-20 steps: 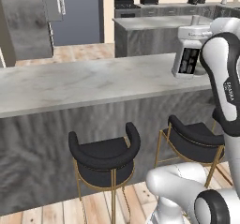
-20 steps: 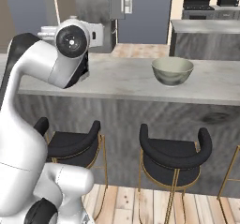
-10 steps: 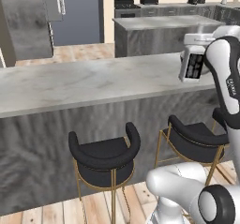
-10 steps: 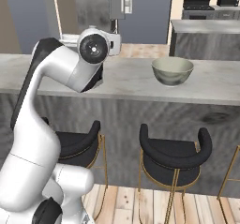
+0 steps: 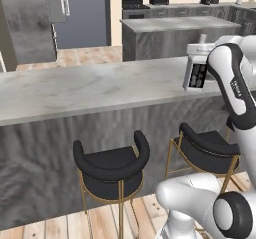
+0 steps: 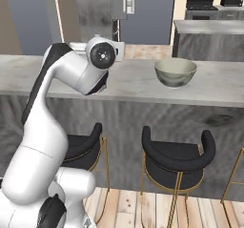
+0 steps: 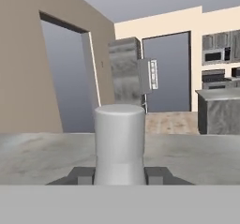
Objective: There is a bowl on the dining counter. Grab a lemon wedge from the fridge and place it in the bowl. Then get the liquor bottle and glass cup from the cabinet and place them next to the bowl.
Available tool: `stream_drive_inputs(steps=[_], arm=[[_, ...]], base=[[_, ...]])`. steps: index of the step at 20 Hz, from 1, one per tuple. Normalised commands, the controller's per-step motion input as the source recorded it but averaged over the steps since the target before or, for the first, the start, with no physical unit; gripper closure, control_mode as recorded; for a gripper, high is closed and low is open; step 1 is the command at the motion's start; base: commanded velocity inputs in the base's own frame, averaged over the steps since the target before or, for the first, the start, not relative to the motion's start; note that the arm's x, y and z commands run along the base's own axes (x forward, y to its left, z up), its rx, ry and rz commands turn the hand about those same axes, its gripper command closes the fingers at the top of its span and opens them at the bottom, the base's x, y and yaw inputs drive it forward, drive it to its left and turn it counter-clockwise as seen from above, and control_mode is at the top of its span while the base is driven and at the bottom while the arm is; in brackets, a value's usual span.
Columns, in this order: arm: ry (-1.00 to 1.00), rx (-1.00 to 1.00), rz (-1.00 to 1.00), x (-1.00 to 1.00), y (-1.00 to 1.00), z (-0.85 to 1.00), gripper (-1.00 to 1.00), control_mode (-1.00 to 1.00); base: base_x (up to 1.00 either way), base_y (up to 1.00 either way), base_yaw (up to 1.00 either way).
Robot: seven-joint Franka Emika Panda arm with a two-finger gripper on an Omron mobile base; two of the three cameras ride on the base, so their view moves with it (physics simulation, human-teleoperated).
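Gripper (image 7: 119,175) clamps the liquor bottle (image 5: 196,69) upright by its neck above the dining counter (image 5: 75,90), likely carrying it toward the bowl (image 6: 175,72) for placing alongside.

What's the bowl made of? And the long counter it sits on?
The bowl looks like ceramic: smooth, pale grey-beige, with a soft sheen. The counter top looks like polished marble, light grey with faint veins; its front looks like grey wood, showing grain.
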Motion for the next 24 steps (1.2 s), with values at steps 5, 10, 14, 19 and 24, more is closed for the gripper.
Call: stream_drive_inputs(steps=[5,10,14,19,24], arm=[[0.00,-0.06,0.00,0.52,0.10,0.00,1.00,-1.00],[0.00,-0.04,0.03,0.49,-0.01,0.00,1.00,-1.00],[0.00,0.00,0.08,0.44,-0.02,-0.02,1.00,-1.00],[0.00,0.00,0.09,0.25,-0.07,-0.08,1.00,-1.00],[-0.01,0.00,0.09,0.00,-0.06,-0.23,1.00,-1.00]], base=[[0.00,0.00,0.00],[0.00,0.00,0.00],[0.00,0.00,0.00],[0.00,0.00,0.00],[0.00,0.00,0.00]])
